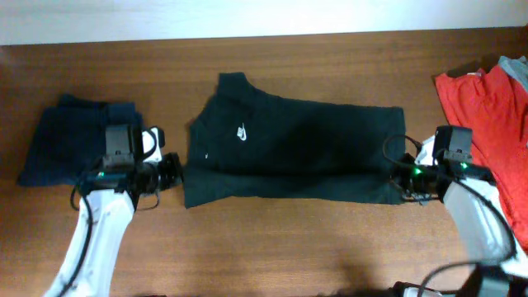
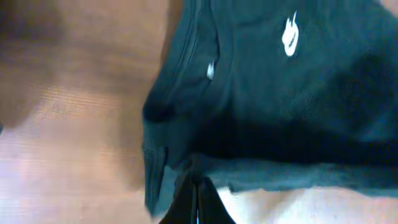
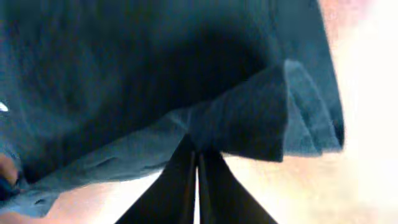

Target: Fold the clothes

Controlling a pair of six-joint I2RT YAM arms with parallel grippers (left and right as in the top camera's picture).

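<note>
The clothes in hand are a black T-shirt (image 1: 305, 144) with a white chest logo (image 1: 241, 132), lying sideways mid-table with its lower part doubled over. My left gripper (image 1: 172, 171) is shut on the shirt's left edge near the collar end. In the left wrist view the fingertips (image 2: 196, 179) pinch the edge of the T-shirt (image 2: 280, 112) just below the logo (image 2: 290, 35). My right gripper (image 1: 402, 177) is shut on the opposite end. The right wrist view has that gripper (image 3: 196, 151) meeting under a raised fold of the T-shirt (image 3: 124, 74).
A folded navy garment (image 1: 70, 140) lies at the left, just behind my left arm. A heap of red clothes (image 1: 487, 107) sits at the right edge beside my right arm. Bare wooden table (image 1: 289, 247) stretches along the front.
</note>
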